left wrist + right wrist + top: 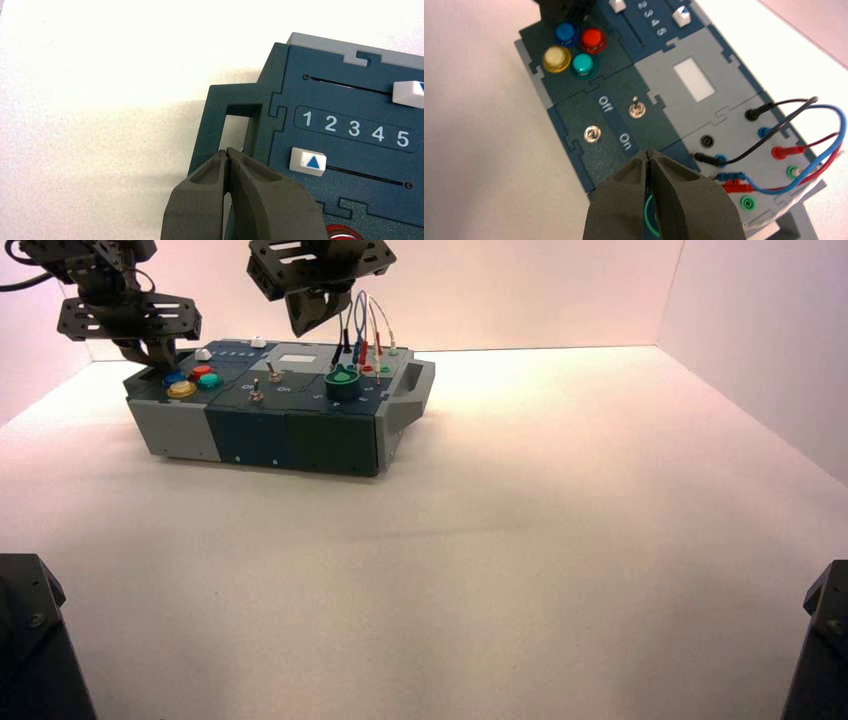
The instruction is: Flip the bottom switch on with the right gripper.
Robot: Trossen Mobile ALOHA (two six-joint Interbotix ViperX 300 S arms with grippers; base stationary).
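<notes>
Hovering right claw (650, 156) above box (584, 150)

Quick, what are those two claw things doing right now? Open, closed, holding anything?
Left gripper: closed, holding nothing, beside the box's handle.
Right gripper: closed, holding nothing, hovering near the switches.

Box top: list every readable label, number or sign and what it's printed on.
"1 2 3 4 5": scale strip between the two slider tracks.
Blue triangle: white slider cap under the scale.
"Off": switch panel, beside the two toggles.
"On": same panel, opposite side of the toggles.
White window on the grey panel: blank.
High view: panel lettering too small to read.
</notes>
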